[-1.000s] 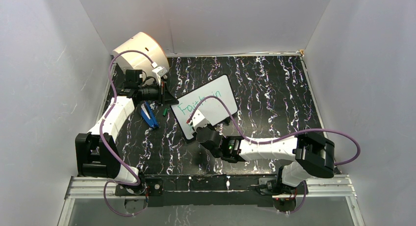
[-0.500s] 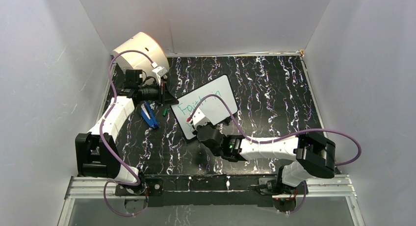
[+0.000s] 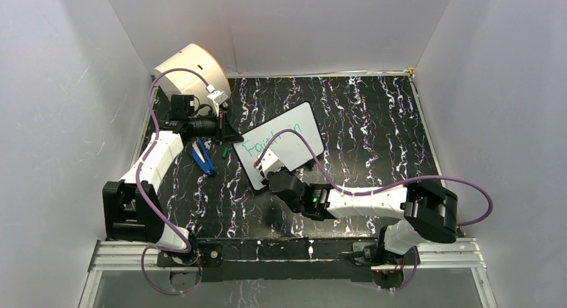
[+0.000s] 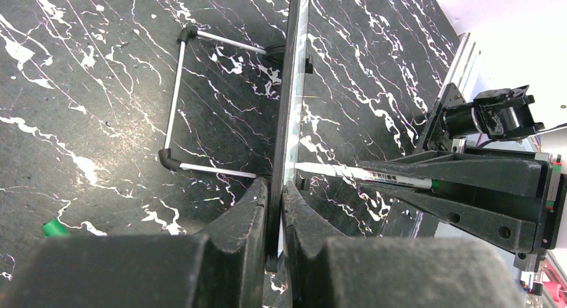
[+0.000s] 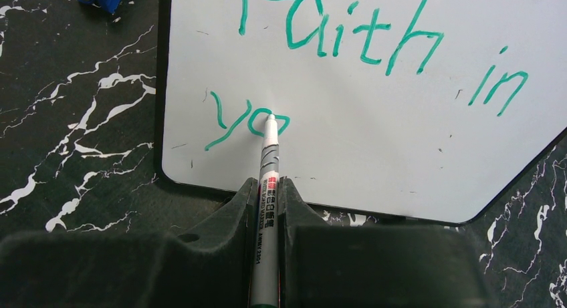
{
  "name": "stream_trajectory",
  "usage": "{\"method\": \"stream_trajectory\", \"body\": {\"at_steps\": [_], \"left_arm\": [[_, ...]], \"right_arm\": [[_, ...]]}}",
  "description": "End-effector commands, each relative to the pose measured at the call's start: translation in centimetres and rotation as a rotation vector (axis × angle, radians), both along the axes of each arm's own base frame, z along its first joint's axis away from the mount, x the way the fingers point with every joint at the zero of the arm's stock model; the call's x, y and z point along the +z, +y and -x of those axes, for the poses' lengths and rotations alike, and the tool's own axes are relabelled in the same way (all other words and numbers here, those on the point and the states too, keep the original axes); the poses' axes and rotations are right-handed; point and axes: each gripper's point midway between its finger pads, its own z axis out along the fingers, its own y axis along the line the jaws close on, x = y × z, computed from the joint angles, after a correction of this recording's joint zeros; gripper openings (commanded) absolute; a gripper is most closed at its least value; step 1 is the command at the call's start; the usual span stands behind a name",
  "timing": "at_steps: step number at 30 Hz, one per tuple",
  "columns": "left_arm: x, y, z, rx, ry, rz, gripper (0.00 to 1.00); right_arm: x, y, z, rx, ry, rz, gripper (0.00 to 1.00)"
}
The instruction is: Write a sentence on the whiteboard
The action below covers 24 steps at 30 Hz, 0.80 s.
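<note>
Whiteboard (image 3: 297,131) stands left of worktop (image 3: 374,121) centre, left gripper (image 4: 275,201) clamped on its edge, unmoved. Right gripper (image 5: 267,191), closed on the marker (image 5: 269,154), has only crept left a touch. Tip's on the "o" of "yo", so I'd say the sentence (image 5: 369,33) is mid second line.

From high at the near edge my fixed camera looks down on the whole black white-veined tabletop (image 3: 374,121), while both wrist cameras sit close on the small black-framed glossy white board (image 4: 292,87) all three share: left edge-on, right facing its front.
</note>
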Motion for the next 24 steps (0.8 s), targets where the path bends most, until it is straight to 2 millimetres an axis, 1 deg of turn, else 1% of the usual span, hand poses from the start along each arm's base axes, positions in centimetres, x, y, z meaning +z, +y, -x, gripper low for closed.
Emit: {"method": "stream_trajectory", "body": {"at_steps": [1,8,14,19,24], "left_arm": [[-0.9,0.2,0.2,0.018,0.041,-0.043,0.00],[-0.9,0.2,0.2,0.019,0.042,-0.043,0.00],[-0.9,0.2,0.2,0.021,0.040,-0.046,0.00],[-1.0,0.3,0.1,0.026,0.041,-0.052,0.00],[-1.0,0.3,0.1,0.026,0.043,-0.053,0.00]], "right_arm": [[2.1,1.0,-0.2,0.015,-0.008,-0.092,0.00],[2.6,1.0,-0.2,0.015,-0.013,-0.108,0.00],[3.3,0.2,-0.1,0.006,-0.020,-0.117,0.00],[3.0,-0.9,-0.4,-0.020,-0.034,-0.099,0.00],[2.7,-1.3,-0.6,-0.027,-0.039,-0.087,0.00]]}}
